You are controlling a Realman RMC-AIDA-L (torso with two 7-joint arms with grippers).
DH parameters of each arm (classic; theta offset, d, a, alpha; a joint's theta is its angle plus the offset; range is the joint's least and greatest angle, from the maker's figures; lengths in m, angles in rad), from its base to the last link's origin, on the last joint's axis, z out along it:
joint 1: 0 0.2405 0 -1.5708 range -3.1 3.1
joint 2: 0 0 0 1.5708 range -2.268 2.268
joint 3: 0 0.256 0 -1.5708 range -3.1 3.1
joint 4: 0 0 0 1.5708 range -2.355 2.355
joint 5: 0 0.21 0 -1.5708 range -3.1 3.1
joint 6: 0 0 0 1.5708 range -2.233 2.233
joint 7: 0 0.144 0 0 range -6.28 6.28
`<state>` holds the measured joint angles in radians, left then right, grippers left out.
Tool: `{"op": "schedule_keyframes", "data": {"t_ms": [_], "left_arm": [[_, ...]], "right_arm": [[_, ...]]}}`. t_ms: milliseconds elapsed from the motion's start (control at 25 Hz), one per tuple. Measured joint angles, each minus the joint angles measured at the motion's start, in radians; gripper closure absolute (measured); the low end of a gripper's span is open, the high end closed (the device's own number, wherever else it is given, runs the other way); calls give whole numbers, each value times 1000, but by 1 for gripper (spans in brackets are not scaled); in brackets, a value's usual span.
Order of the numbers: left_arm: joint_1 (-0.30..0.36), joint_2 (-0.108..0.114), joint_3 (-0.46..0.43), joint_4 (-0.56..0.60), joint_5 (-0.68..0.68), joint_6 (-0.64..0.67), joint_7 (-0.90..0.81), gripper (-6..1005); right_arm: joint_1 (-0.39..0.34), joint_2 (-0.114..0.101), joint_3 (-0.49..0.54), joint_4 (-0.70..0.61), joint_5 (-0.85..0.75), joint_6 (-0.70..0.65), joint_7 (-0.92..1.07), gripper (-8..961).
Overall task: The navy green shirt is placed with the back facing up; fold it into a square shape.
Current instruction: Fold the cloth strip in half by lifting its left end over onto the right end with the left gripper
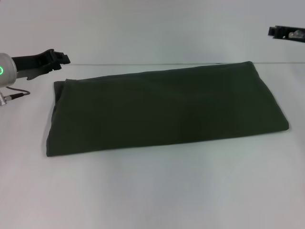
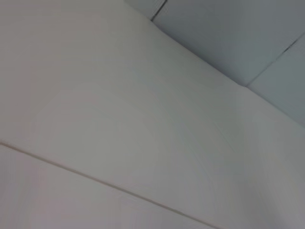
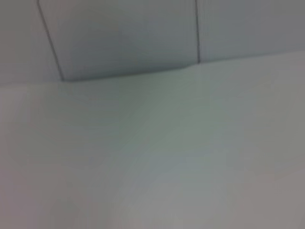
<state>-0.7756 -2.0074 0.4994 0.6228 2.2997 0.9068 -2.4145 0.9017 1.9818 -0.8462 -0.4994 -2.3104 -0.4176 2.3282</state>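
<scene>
On the white worktop (image 1: 152,191), the navy green shirt (image 1: 162,109) lies flat in the middle, folded into a long and wide band with no sleeves showing. Its long edges run from the robot's left to its right, a little slanted, so the right end sits farther from the robot than the left end. The corners look tidy and the fabric is smooth, with only soft shading on it. At the far left of the head view, the left hand (image 1: 61,59) hangs above the worktop, apart from the shirt and beside its far left corner; the black fingers point toward the right, they hold nothing, and I cannot tell if they are spread or closed. A thin cable (image 1: 16,95) hangs under the left arm. At the upper right edge, only a small dark part of the right hand (image 1: 286,33) shows, well apart from the shirt, and its fingers cannot be judged. Both wrist views show only pale bare surface and wall panels.
</scene>
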Motion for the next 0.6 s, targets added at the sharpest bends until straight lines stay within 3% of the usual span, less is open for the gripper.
{"op": "schedule_keyframes", "data": {"t_ms": [160,280,320,360,400,480,600], "left_arm": [[47,-4,-14,44,-46,78,-5,760],[114,-7,-17,92,-128,180,15,532],[142,-5,-18,101,-162,228,27,508],[187,0,-18,105,-218,318,42,485],[187,0,-18,105,-218,318,42,461],[238,10,-19,99,-268,425,33,414],[304,18,-26,74,-309,531,-12,343]], "right_arm": [[-58,-18,38,-94,10,-138,38,750],[-147,0,92,-202,24,-284,76,625],[-180,9,107,-230,37,-324,79,583],[-265,33,130,-286,101,-409,76,541],[-265,33,130,-286,101,-409,76,458],[-336,43,135,-313,174,-476,69,293],[-409,39,145,-293,283,-567,33,225]]}}
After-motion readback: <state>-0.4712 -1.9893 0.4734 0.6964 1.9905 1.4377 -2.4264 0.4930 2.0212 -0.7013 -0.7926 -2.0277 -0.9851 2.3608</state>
